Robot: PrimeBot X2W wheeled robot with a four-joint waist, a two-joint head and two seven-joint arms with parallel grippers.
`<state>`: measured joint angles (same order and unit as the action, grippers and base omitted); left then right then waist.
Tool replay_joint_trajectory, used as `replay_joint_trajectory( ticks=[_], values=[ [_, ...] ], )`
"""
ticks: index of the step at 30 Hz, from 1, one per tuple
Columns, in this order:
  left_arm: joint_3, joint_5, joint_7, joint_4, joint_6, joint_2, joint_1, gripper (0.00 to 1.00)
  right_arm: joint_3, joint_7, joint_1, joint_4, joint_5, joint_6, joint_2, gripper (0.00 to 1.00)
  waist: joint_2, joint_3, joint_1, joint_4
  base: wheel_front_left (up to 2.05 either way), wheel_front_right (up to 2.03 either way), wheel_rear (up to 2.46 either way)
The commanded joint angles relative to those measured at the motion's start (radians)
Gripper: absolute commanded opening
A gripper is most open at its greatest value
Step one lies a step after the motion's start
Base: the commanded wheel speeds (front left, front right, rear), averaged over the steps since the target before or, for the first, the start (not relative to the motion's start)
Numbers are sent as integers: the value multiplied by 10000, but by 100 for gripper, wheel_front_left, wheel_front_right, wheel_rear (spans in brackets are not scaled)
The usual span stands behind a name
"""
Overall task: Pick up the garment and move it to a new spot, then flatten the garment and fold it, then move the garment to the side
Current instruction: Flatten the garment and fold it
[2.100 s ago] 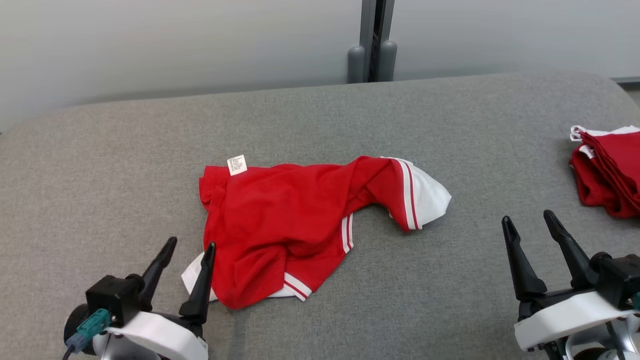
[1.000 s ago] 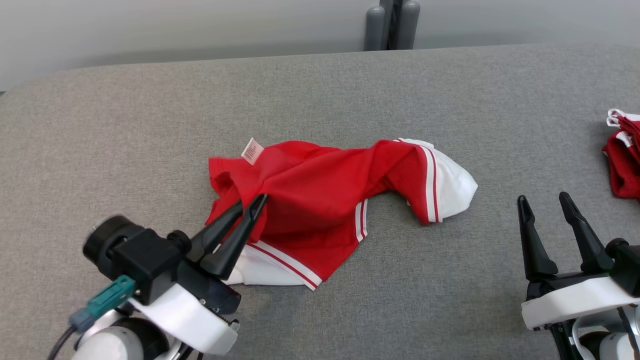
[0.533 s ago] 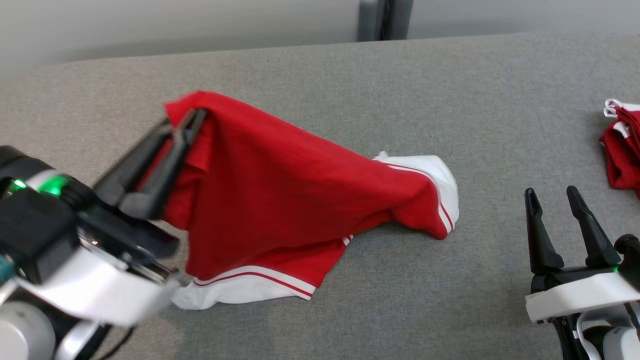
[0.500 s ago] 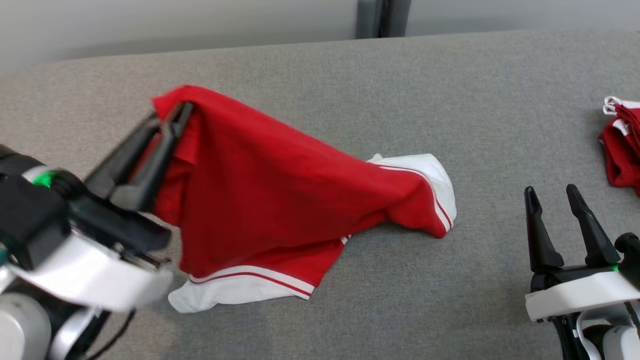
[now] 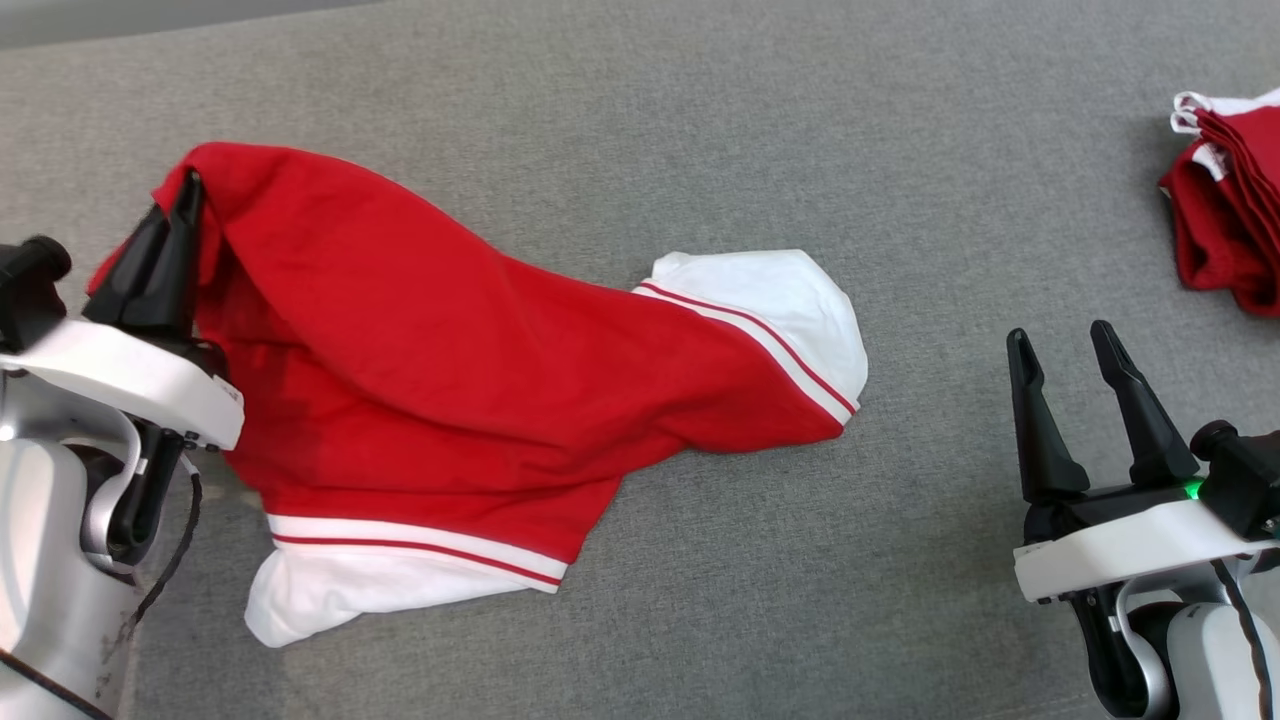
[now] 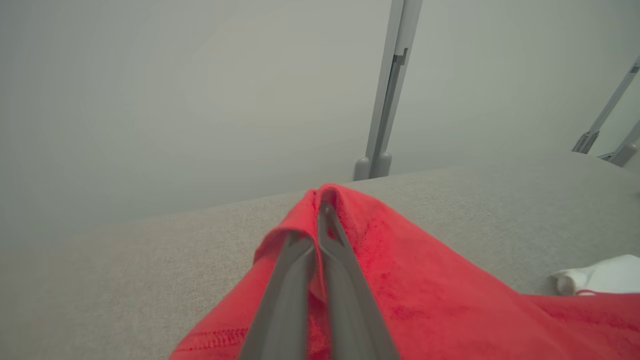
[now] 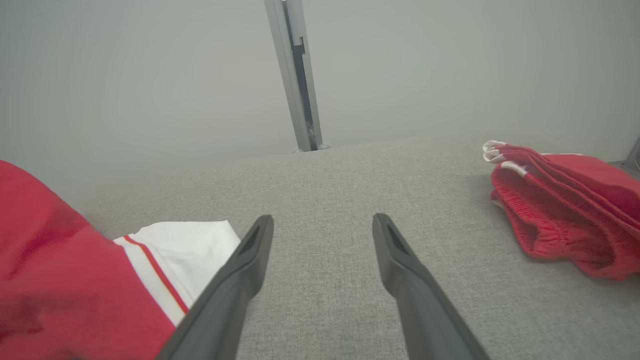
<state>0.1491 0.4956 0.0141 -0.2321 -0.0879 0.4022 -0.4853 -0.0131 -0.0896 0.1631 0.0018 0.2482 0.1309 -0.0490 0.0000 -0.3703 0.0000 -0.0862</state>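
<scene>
Garment (image 5: 450,360): red, with white panels at two ends, each bordered by thin red-and-white stripes. Pile (image 5: 1225,220): the same red with white trim; surface (image 5: 700,120): grey, finely woven. Left gripper (image 5: 185,195) and right gripper (image 5: 1058,335) — black fingers, white housings.

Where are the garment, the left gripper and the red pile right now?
garment (image 5: 480,370): head view, on the red body cloth, mid-drape.
left gripper (image 5: 186,200): head view, at the shut fingertips pinching the garment's lifted edge.
red pile (image 5: 1225,210): head view, on the pile's red top layer at the right edge.
</scene>
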Motion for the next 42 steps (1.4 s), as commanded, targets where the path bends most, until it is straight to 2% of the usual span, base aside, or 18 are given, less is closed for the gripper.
replay_joint_trajectory(
  ticks=[1,2,3,4,5,10,14,23,26,32,42],
  values=[
    [11,68,254,-396,-80,-11,-242,0,3,-92,120,43,64,-1,-34,100,0,-127,0,-132,0,0,0],
    [69,90,418,-732,-103,-84,-295,0,3,-125,130,86,65,-3,-34,100,0,-129,0,-143,0,0,0],
    [104,104,592,-1005,-143,-161,-331,26,23,-146,129,128,62,-1,-35,100,0,-122,0,-146,0,0,0],
    [99,154,773,-1255,-161,-232,-384,42,53,-161,124,167,51,-3,-35,100,0,-106,0,-136,0,0,0],
    [95,172,960,-1448,-168,-260,-405,100,83,-174,111,195,33,-3,-34,100,0,-83,0,-118,0,0,0],
    [145,114,1576,-1844,-104,-500,-93,100,272,-158,25,267,-89,-3,-37,100,0,145,0,28,0,0,0],
    [14,-130,2061,-1522,319,-543,428,100,421,-84,-81,212,-287,-3,-35,100,0,503,0,235,0,0,0],
    [-549,-594,2446,1306,1552,-1015,2411,100,639,107,-398,-222,-723,-3,-38,100,0,1374,0,657,0,0,0],
    [-573,-814,2468,2215,1800,-1098,3015,100,601,222,-518,-317,-835,-3,-46,100,0,1669,0,740,0,0,0],
    [-662,-1054,2486,3078,2028,-1044,4026,100,426,437,-786,-335,-901,-3,-165,100,0,2250,0,762,0,0,0],
    [-374,-1273,2470,3031,2021,-935,4992,100,293,640,-1324,-437,-911,-3,-231,100,0,2903,0,818,0,0,0]
  ],
)
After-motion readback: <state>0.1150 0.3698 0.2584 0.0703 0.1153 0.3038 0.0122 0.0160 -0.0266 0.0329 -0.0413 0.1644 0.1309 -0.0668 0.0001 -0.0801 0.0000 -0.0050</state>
